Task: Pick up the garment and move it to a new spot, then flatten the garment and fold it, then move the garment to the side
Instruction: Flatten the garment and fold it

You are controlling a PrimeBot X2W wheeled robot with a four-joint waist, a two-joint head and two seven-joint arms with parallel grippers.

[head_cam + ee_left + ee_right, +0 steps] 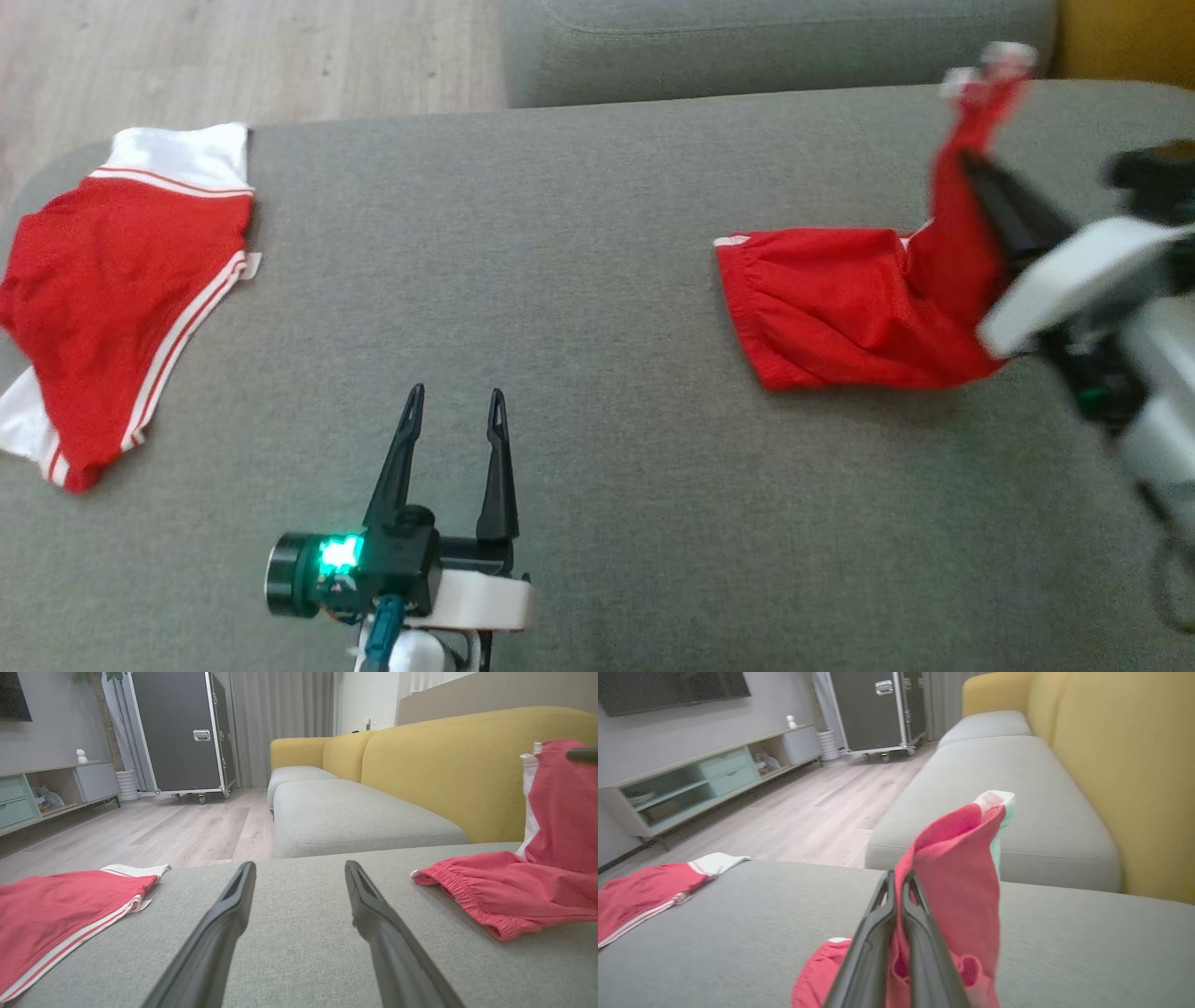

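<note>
1. Right gripper (899, 877): the two dark fingers are pressed together on a fold of the garment (840, 308), with red cloth pinched between them
2. Garment, held part: the gripped section rises upright from the seat. Its top edge, trimmed in white, stands above the fingertips. This part is blurred in the head view
3. Garment, resting part: the remainder lies on the grey seat cushion (560, 280) on the robot's right side. The gathered elastic waistband faces the middle of the cushion. The cloth is bunched, not flat
4. Left gripper (456, 392): the fingers are spread wide and hold nothing. It sits low over the cushion near the front edge, roughly midway across, well apart from the garment
5. Second red garment (112, 280): a similar red piece with white stripes and white panels lies spread on the far left of the cushion, reaching its left edge. It touches neither gripper
6. Surroundings: a yellow backrest (444, 765) stands behind the cushion on the right. A wooden floor (163, 826) lies beyond the cushion. A black wheeled case (182, 728) and a low cabinet (691, 779) stand farther off
</note>
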